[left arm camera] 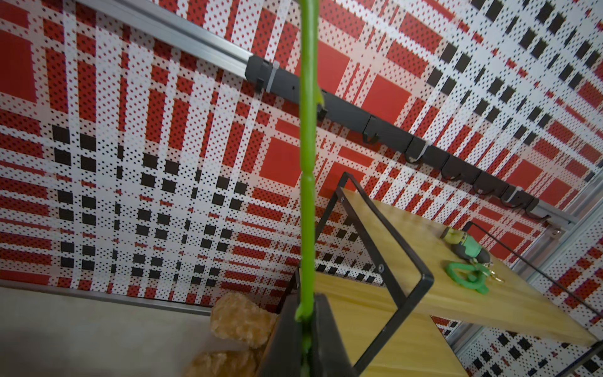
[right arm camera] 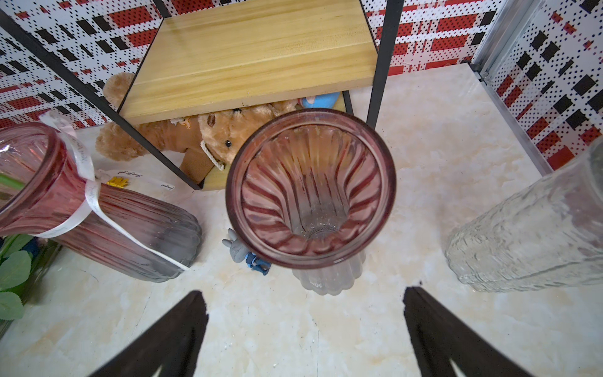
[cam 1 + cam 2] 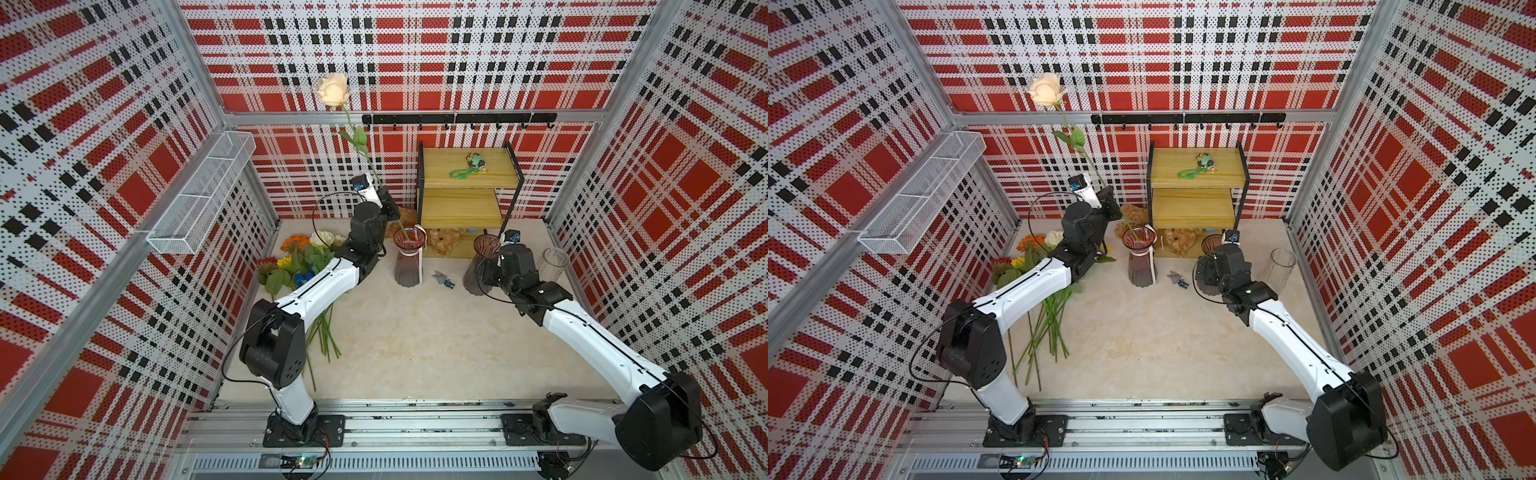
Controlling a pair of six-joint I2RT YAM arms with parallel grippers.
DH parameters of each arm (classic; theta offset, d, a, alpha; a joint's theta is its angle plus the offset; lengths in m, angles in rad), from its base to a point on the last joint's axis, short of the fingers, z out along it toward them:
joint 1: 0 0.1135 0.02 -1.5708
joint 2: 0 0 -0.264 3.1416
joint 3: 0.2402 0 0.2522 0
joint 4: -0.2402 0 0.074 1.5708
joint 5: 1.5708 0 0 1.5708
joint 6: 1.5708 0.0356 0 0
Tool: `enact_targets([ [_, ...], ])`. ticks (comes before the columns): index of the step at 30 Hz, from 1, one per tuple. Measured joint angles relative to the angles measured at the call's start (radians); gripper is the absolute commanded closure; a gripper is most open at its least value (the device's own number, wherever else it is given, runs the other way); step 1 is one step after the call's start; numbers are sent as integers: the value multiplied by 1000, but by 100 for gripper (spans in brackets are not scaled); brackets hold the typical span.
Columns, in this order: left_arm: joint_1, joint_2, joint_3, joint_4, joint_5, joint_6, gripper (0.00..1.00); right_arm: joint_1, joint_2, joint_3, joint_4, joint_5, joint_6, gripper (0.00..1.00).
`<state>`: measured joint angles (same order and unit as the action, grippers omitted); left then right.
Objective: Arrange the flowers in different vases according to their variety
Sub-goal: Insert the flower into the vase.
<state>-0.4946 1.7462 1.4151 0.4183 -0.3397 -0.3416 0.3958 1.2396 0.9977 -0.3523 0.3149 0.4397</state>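
Rose stem (image 1: 306, 163) pinched in your left gripper (image 1: 306, 313), foot inside ribboned purple vase (image 3: 409, 257) at twelve o'clock; your right gripper (image 2: 303, 300) gapes wide beside one-o'clock purple vase (image 2: 311, 186).

White ribbon (image 2: 88, 194) on pink vase (image 2: 146, 215) — script lettering, too small to read — no legible text.

Gripper (image 2: 303, 293) spread wide, probably above purple vase (image 2: 313, 258).

A cream rose (image 3: 333, 89) stands tilted, stem tip inside ribboned pink vase (image 3: 409, 266)
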Motion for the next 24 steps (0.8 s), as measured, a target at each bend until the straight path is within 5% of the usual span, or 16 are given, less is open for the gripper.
enact_targets([
  [17,-49,103,-9,30,0,28,100,0,0,0,-2,-6,-2,0],
  [24,-50,103,-54,39,3,16,86,0,0,0,-2,-7,-4,0],
])
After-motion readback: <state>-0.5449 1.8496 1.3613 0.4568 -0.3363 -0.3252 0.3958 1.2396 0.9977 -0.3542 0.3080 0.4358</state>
